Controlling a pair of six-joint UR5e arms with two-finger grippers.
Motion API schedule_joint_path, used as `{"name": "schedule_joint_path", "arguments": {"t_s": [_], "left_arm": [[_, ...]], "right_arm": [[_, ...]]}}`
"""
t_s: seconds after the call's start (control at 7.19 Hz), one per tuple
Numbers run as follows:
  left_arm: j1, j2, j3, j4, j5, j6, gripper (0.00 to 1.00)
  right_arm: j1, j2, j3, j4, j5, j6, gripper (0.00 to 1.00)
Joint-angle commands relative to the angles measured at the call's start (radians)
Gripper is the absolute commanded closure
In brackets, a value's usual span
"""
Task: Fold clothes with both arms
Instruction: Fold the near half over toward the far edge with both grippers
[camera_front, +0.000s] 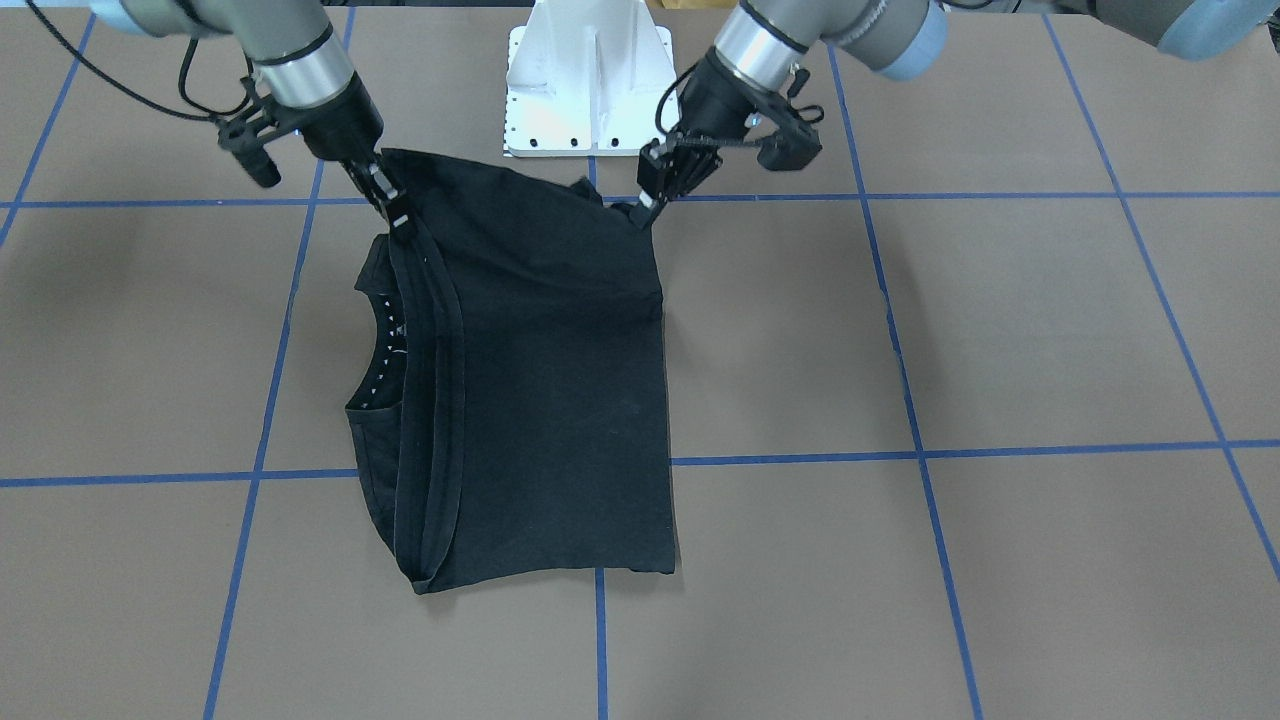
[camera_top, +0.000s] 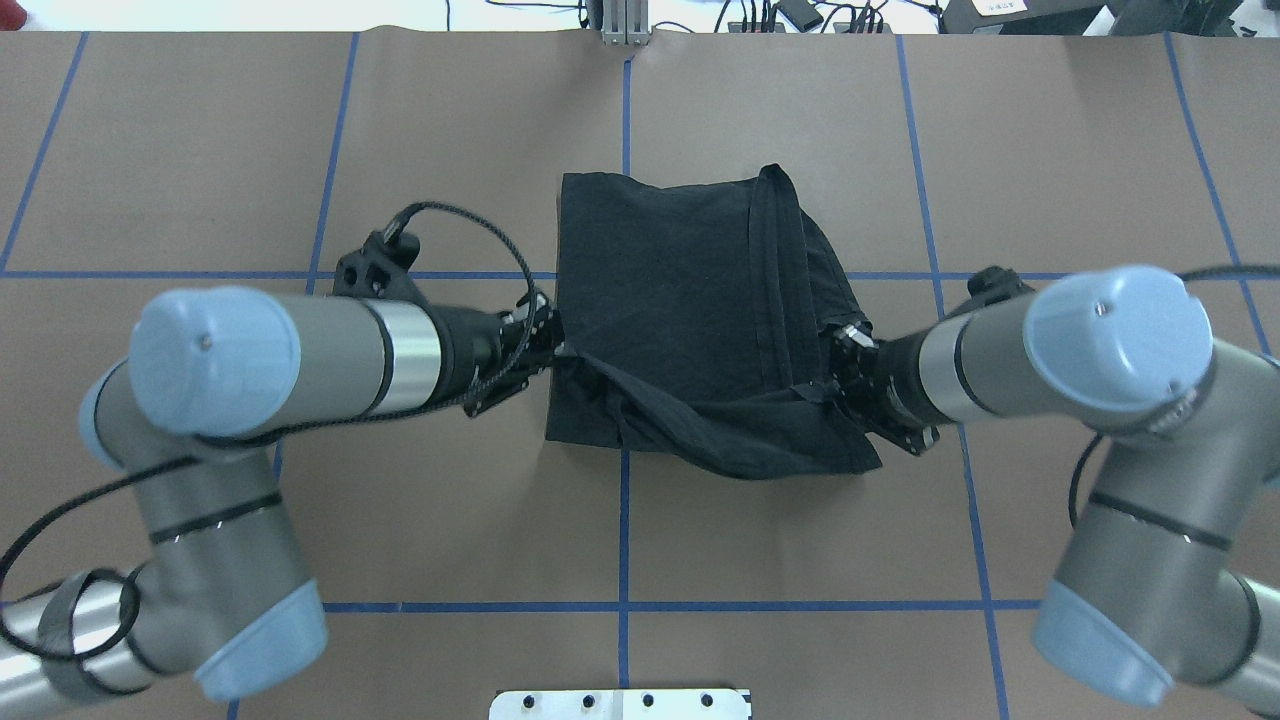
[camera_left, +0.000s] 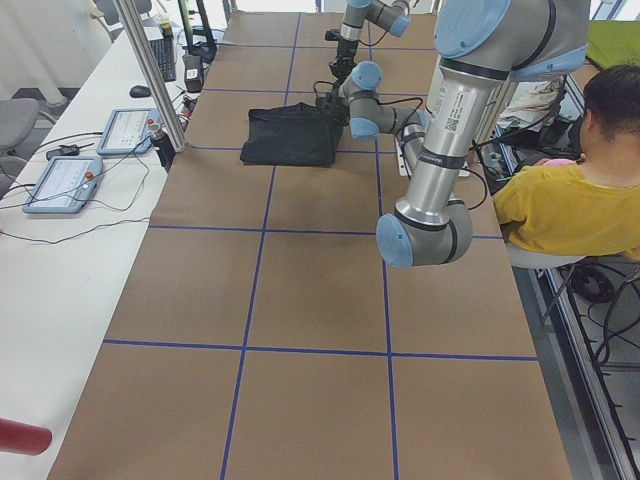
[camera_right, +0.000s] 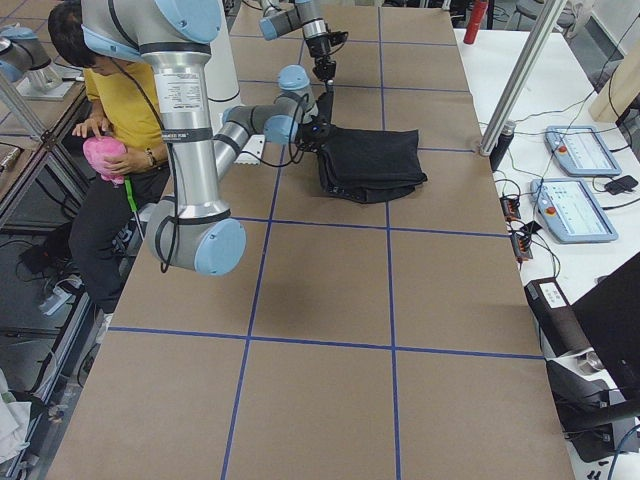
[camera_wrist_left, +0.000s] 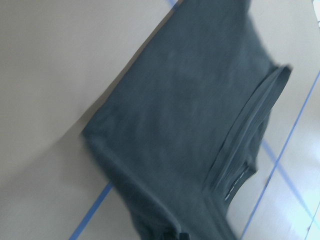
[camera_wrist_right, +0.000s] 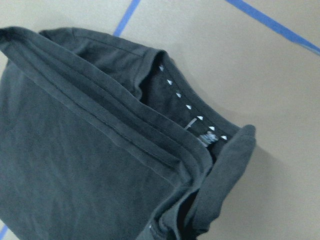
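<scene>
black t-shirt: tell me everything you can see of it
The black T-shirt looks like soft knit, folded into a rough rectangle on the brown table. Its stacked hems run along the robot's right side, beside the open collar with small white triangles inside. The left tool and right tool each pinch a corner of the edge nearest the robot, holding it raised. No graphic shows.

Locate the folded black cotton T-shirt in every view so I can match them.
Front-facing: T-shirt centre, slightly left.
Overhead: T-shirt centre, upper half.
Exterior left: T-shirt upper middle.
Exterior right: T-shirt upper middle.
Left wrist: T-shirt fills the middle.
Right wrist: T-shirt fills left half.
Shared landmark: blue tape grid lines.
</scene>
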Motion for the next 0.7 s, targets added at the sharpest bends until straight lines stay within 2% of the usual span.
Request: {"name": "schedule_joint_path", "arguments": {"t_s": [0.0, 0.28, 0.42, 0.56], "left_arm": [[-0.146, -0.134, 0.243, -0.032, -0.043, 0.093, 1.00], [-0.223, -0.208, 0.546, -0.242, -0.043, 0.165, 1.00], [-0.239, -0.282, 0.722, -0.294, -0.037, 0.229, 0.40], [-0.269, -0.364, 0.890, -0.380, -0.034, 0.323, 0.00]], "right_arm": [[0.157, 0.186, -0.259, -0.006, 0.119, -0.072, 1.00], [0.217, 0.367, -0.563, 0.002, 0.121, -0.183, 1.00], [0.232, 0.451, -0.749, 0.032, 0.113, -0.265, 0.46], [0.266, 0.467, -0.931, 0.230, 0.110, -0.330, 0.00]]}}
